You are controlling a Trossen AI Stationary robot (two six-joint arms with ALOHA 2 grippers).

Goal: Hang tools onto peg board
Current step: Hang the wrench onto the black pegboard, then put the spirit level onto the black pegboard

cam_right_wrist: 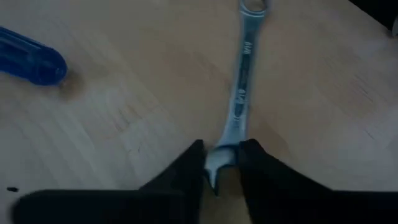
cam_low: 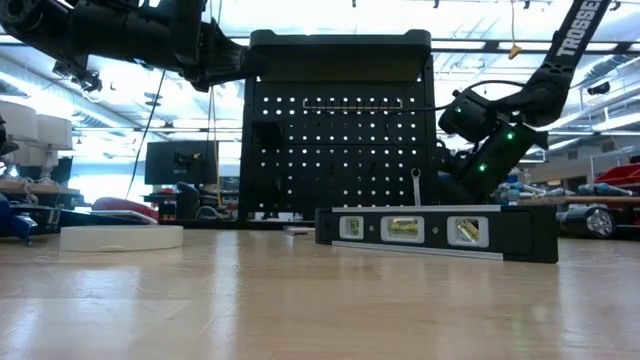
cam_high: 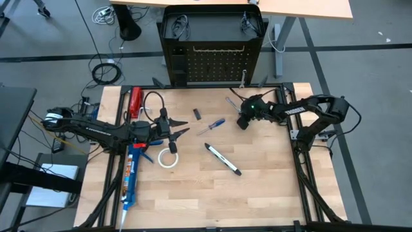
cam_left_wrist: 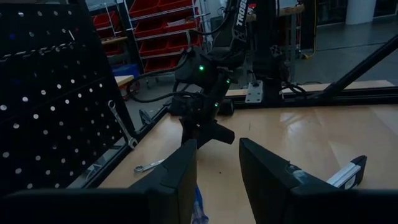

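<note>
Right gripper (cam_right_wrist: 222, 163) at upper right of the desk (cam_high: 257, 193), jaws closing on a silver wrench (cam_right_wrist: 241, 81), left gripper (cam_left_wrist: 217, 165) at centre left, jaws apart, peg board (cam_high: 212, 64) at top centre.

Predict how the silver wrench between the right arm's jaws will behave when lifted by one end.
The silver wrench looks like rigid metal, so it probably won't flex. The right gripper is closing on only its open end, so the long free shank may swing or pivot downward. Its smooth, shiny surface could slip in a light grip.
</note>
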